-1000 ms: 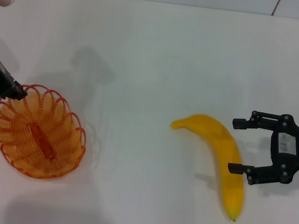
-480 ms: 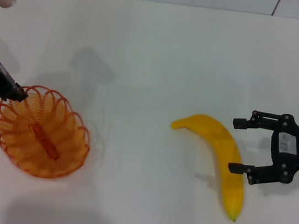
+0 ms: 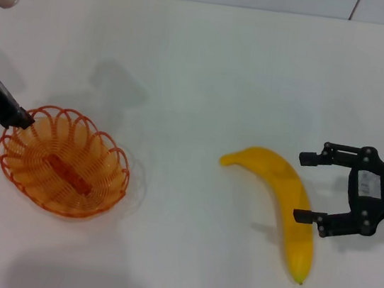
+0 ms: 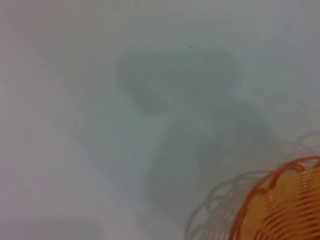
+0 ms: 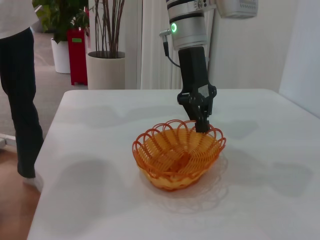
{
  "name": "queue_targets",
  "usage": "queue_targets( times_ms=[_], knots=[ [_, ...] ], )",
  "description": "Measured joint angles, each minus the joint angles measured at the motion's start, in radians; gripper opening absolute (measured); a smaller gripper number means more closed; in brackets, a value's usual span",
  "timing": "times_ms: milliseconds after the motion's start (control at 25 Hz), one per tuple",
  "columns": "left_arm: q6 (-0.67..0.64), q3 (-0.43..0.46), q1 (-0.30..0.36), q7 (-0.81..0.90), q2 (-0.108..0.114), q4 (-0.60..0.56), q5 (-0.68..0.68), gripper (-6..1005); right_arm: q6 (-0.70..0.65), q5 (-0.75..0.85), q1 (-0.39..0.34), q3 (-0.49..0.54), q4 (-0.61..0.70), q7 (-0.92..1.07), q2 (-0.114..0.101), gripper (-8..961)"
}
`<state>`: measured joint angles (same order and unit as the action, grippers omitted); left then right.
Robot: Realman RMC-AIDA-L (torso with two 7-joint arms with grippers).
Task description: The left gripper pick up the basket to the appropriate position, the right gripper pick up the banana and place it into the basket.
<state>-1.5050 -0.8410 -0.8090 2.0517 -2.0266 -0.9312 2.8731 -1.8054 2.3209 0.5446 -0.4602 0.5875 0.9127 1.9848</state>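
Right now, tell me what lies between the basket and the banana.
Nothing: in the head view, only bare white table separates the basket, held at its rim by the left gripper, from the banana. The open right gripper waits beside the banana.

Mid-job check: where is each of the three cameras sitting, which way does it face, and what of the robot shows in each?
Head: on the robot's head, looking down at the table; shows the left gripper clamped on the basket rim, and the open right gripper beside the banana.
Left wrist: on the left arm, facing the table close up; only a basket edge, no fingers.
Right wrist: on the right arm, looking across the table at the basket and the left gripper; own fingers unseen.
Shared: all three show the basket.
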Motion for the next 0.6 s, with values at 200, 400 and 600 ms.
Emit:
queue_targets(
  times_ms=[200, 400, 600],
  knots=[
    [-0.011, 0.005, -0.001, -0.007, -0.001, -0.007, -0.009, 53, 0.0, 0.0, -0.001, 0.0, 0.0, 0.0, 0.0, 885],
    [-0.047, 0.007, 0.001, -0.023, -0.001, -0.011, -0.06, 53, 0.0, 0.0, -0.007, 0.002, 0.003, 0.0, 0.0, 884],
    [-0.084, 0.041, 0.003, -0.018, -0.001, -0.012, -0.111, 49, 0.0, 0.0, -0.009, 0.005, 0.004, 0.0, -0.001, 884]
  ],
)
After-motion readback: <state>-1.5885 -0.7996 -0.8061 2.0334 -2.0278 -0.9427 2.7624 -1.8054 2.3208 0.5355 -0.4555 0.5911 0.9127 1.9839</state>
